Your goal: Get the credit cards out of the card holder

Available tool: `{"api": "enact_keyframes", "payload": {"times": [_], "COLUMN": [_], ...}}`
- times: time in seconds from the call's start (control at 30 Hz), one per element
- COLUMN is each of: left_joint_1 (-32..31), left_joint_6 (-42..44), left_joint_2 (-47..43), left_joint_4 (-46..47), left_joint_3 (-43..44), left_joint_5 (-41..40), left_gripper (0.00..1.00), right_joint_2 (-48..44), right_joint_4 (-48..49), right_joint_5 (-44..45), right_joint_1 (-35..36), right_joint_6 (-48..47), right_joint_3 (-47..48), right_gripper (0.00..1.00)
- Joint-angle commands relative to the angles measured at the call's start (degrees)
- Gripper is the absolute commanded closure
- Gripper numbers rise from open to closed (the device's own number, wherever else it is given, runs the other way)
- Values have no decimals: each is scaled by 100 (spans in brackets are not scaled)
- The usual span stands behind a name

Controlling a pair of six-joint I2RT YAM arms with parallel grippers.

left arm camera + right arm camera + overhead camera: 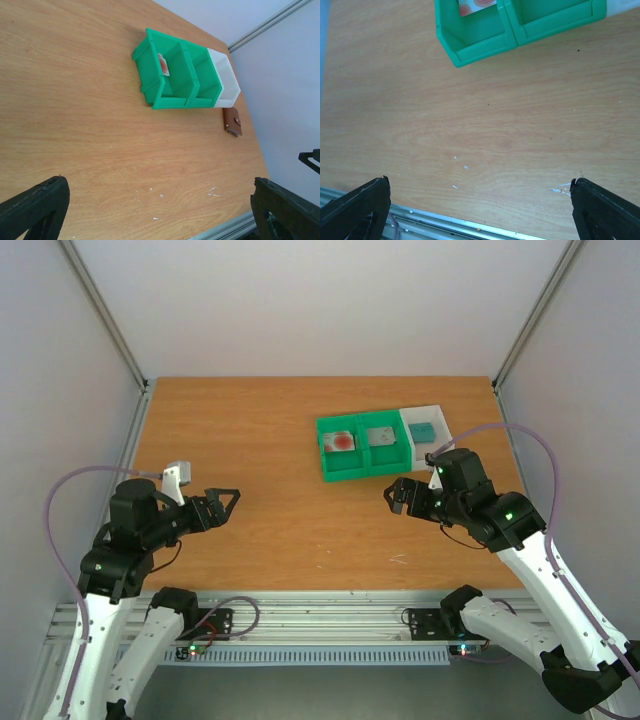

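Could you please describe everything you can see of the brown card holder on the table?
The card holder shows only in the left wrist view: small, flat, brown, leather-like, with a round stud and a lighter strip at one end. It appears folded shut, lying flat on the table just off the end of the white tray. Nothing grips it.

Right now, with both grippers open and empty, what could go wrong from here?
One: the brown card holder lies beside the white tray, where the right arm blocks the top view, so the right gripper could knock it unseen. Two: that arm hangs close to the white tray; a bump might jostle the teal card inside.
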Motion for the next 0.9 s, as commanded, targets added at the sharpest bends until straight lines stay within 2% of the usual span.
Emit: {"api": "enact_keyframes", "payload": {"times": [0.0, 0.13, 0.23, 0.37, 0.57, 0.63, 0.77, 0.87], "left_joint_1": [38, 38, 36, 36, 36, 36, 36, 36], "left_joint_6": [-52, -55, -39, -82, 142, 313, 664, 668], "left_joint_2": [-190, -287, -224, -82, 211, 270, 357, 394], "left_joint_4": [464, 511, 481, 525, 354, 366, 549, 790], "left_joint_3": [-88, -154, -177, -220, -34, -47, -180, -369], "left_joint_5": [39, -43, -23, -15, -209, -260, -183, -75], "left_gripper": [1, 1, 1, 1, 1, 1, 1, 1], "right_joint_2": [19, 116, 290, 784, 2014, 2478, 3286, 4051], "right_joint_4": [-108, -25, 52, 63, -92, -91, 138, 245], "right_joint_5": [170, 446, 1074, 2324, 4086, 4488, 4747, 5172], "right_joint_1": [-41, -43, -45, -40, -47, -80, -179, -243], "right_joint_6": [0, -55, -198, -540, -803, -803, -941, -1115], "right_joint_3": [21, 43, 41, 79, 271, 348, 456, 654], "right_gripper": [2, 1, 2, 1, 3, 7, 17, 40]}}
